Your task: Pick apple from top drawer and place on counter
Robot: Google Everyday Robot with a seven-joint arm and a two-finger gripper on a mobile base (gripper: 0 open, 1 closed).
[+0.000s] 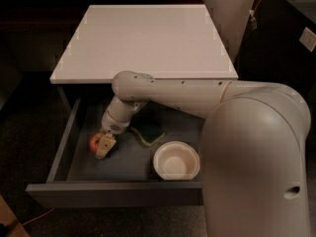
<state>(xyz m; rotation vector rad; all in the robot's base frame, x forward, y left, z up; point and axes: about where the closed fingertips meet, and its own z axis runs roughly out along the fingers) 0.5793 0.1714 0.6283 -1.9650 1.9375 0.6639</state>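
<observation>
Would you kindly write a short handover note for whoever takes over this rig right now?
Tool: down inside the open top drawer, on its left side, right against the apple. I cannot tell whether it has a grip.
Apple: in the left part of the drawer, partly hidden by the tool. A sponge and a white bowl lie to its right.
Counter: above the drawer; the apple is not on it.
Done: drawer open, tool at the apple.
Left: make sure of the grasp, lift the apple out, set it on the counter.
</observation>
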